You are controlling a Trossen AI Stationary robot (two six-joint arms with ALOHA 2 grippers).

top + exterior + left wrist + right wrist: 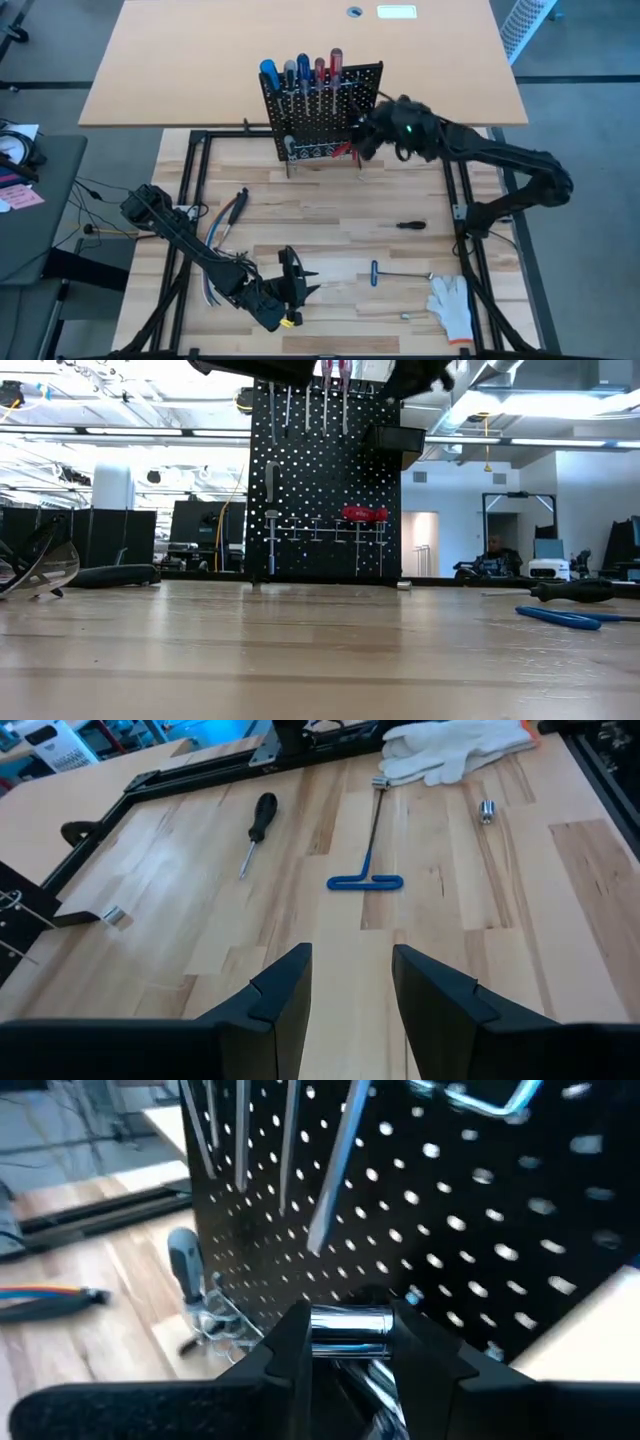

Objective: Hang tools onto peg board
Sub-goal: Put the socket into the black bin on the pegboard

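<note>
The black upright perforated metal peg board (325,112) stands at the far middle of the pale wooden desk (330,225), with blue-, grey- and red-handled screwdrivers (300,75) already slotted along its top edge and red-handled pliers (365,514) hung lower on its face. The right hand (350,1342) is at the board's right side, its arm stretched in from the right; in the right wrist view its two dark fingers are closed narrowly on a short polished chrome cylinder (350,1323), seemingly a socket or bit holder, held close in front of the holes. Such a piece is judged small, rigid and fairly dense for its size, and its smooth plating is likely slippery, so a grip square across the barrel suits it best. The left hand (350,995) waits low over the near-left desk, its fingers parted around nothing and pointing right. Unhung tools lie well apart on the right half: a small black-handled screwdriver (410,225), a blue T-handled key with a thin steel shaft (395,272), and a small metal bit (405,316) just beside the white fabric glove (452,303). These are stiff and light; the handle, not the thin shaft, looks the surer place to take hold. A dark-handled tool (232,212) lies near the left.
</note>
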